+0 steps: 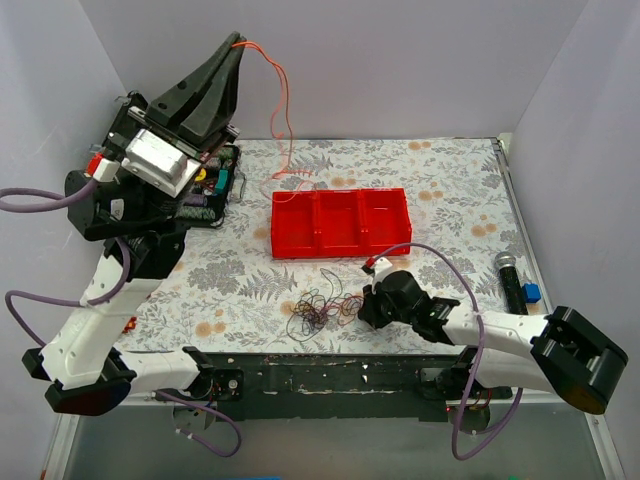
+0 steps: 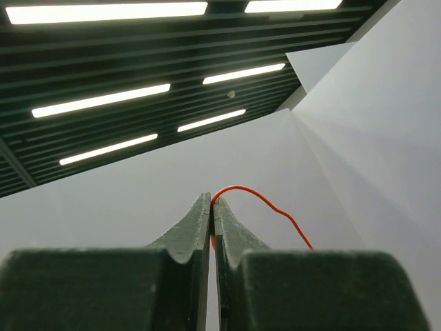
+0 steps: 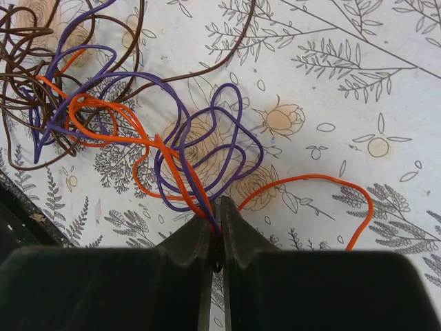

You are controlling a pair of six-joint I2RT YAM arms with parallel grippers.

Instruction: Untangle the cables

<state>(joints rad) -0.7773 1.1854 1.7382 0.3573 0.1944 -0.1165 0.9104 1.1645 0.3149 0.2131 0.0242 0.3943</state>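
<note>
My left gripper (image 1: 238, 42) is raised high above the table's back left, shut on a thin orange-red cable (image 1: 283, 100) that hangs down to the cloth near the red tray. In the left wrist view the cable (image 2: 265, 200) arcs out from between the closed fingertips (image 2: 211, 201). My right gripper (image 1: 364, 306) is low at the front centre, shut on orange and purple wires (image 3: 200, 186) next to the clump (image 1: 315, 310). The right wrist view shows purple loops (image 3: 227, 131), orange loops (image 3: 103, 117) and a brown tangle (image 3: 27, 103) ahead of the gripper (image 3: 217, 205).
A red three-compartment tray (image 1: 340, 222) stands mid-table. A black box of parts (image 1: 215, 185) sits at the back left. A black microphone-like object (image 1: 509, 272) and a small blue item (image 1: 531, 292) lie at the right edge. White walls surround the floral cloth.
</note>
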